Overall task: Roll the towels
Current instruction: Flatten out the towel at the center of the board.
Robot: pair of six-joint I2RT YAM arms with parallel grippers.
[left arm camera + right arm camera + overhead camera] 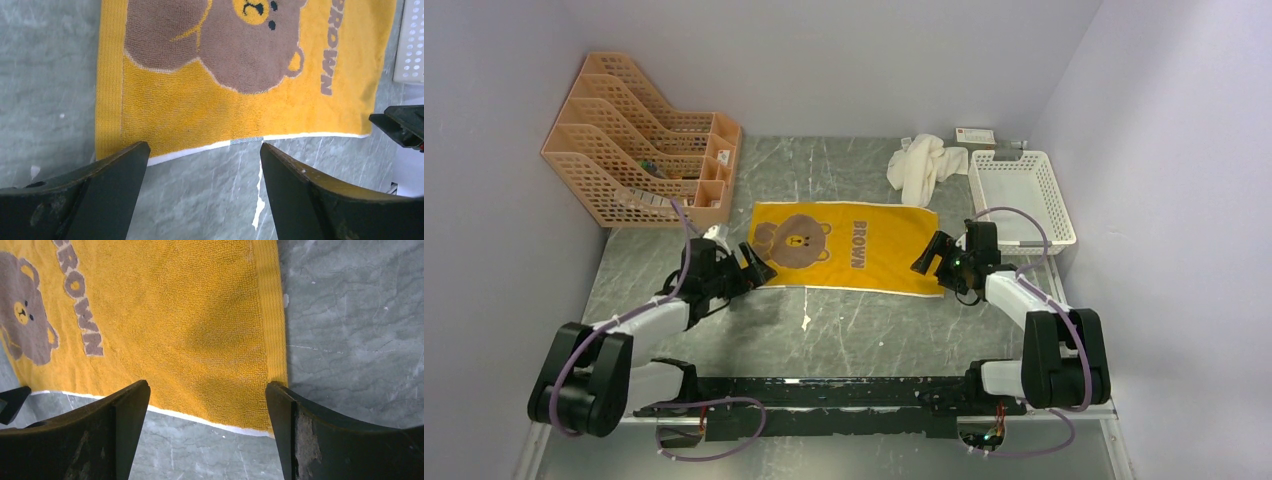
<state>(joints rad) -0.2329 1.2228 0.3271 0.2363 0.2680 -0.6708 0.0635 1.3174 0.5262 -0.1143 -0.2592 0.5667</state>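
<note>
The brown-and-mustard towel (849,246) lies flat and spread out in the middle of the table, yellow side up with a brown bear and the word BROWN. It fills the left wrist view (210,100) and the right wrist view (165,325). My left gripper (755,268) is open and empty at the towel's near left corner. My right gripper (929,256) is open and empty at its near right corner. The cream-white towel (921,167) lies crumpled at the back, right of centre.
An orange slotted file rack (639,140) stands at the back left. A white plastic basket (1020,195) sits at the back right, with a small white box (975,135) behind it. Grey marble tabletop (864,325) lies between towel and arm bases.
</note>
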